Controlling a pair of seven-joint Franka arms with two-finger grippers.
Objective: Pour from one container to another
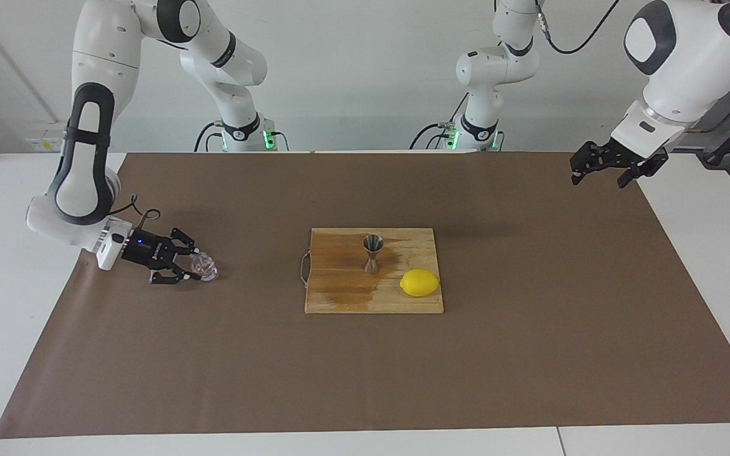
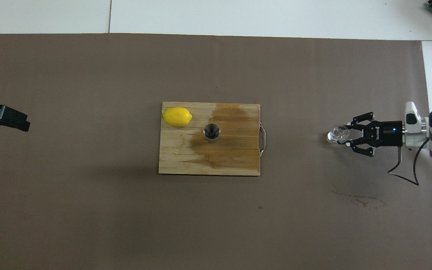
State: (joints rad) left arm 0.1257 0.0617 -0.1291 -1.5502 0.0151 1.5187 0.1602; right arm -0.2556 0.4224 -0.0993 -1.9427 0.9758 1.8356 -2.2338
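**At the right arm's end of the table: a small glass in a side-on grip**

On the brown paper cover [image 1: 530, 354] toward the right arm's end, the right gripper [image 1: 189, 268] lies low and level, its fingers closed on the clear glass cup [image 1: 203, 266], which sits at or barely above the paper. The biggest risk, as I judge it, is the carry: the cup is well apart from the cutting board [image 1: 339, 297], and a smooth faceted glass held side-on could slip or tilt early and spill short. The board already carries a dark wet patch. On it the steel jigger [image 1: 372, 253] stands upright; its narrow mouth and waist make a miss or a knock-over likely. The lemon [image 1: 419, 282] lies just beside the jigger, toward the left arm's end, not in the path. The left gripper [image 1: 604, 171] waits, jaws apart, over the paper's edge.
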